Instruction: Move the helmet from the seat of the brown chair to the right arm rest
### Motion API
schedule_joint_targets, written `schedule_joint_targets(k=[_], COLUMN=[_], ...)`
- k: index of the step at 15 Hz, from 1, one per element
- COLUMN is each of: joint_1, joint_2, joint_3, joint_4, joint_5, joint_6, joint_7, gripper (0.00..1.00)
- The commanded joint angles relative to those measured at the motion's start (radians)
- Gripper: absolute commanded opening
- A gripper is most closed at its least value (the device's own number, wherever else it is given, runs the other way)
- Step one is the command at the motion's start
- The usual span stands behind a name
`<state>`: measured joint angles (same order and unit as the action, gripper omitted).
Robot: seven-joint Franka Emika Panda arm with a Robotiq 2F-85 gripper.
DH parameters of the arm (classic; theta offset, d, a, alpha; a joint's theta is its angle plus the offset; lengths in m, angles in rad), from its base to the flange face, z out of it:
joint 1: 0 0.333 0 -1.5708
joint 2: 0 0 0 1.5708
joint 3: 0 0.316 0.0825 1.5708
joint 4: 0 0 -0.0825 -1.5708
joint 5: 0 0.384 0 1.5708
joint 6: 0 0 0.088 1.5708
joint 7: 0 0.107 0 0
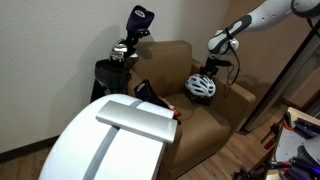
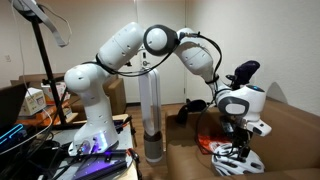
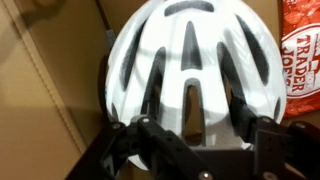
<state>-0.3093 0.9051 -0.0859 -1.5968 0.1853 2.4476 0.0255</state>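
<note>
The white helmet (image 3: pixel 195 60) with dark vent slots fills the wrist view. My gripper (image 3: pixel 200 132) is shut on it, black fingers (image 3: pixel 140 135) hooked on its ribs at the near edge. In both exterior views the helmet (image 1: pixel 201 86) (image 2: pixel 238 160) hangs just under the gripper (image 1: pixel 214 68) (image 2: pixel 237 133), over the back of the seat (image 1: pixel 195 118) of the brown chair (image 1: pixel 175 55). It is close beside the right arm rest (image 1: pixel 240 95). I cannot tell whether it touches the cushion.
A red Trader Joe's bag (image 3: pixel 302 50) (image 1: pixel 148 92) lies on the seat beside the helmet. A black-and-blue golf bag (image 1: pixel 125 55) stands beside the chair. A large white rounded machine (image 1: pixel 115 145) stands before the chair's left side. A tripod (image 2: pixel 45 60) and a white tower fan (image 2: pixel 150 110) flank the robot base.
</note>
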Motion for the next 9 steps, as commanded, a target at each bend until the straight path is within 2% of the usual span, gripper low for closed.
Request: schedule_joint_targets(k=[1, 9], joint_1=[0.025, 0.08], joint_2=[-0.202, -0.477], joint_3=[-0.034, -0.114], joint_4=[-0.208, -0.434], joint_5=[0.001, -0.066], joint_6=[0.034, 0.077], joint_7=[0.028, 0.041], gripper=[0.47, 0.47])
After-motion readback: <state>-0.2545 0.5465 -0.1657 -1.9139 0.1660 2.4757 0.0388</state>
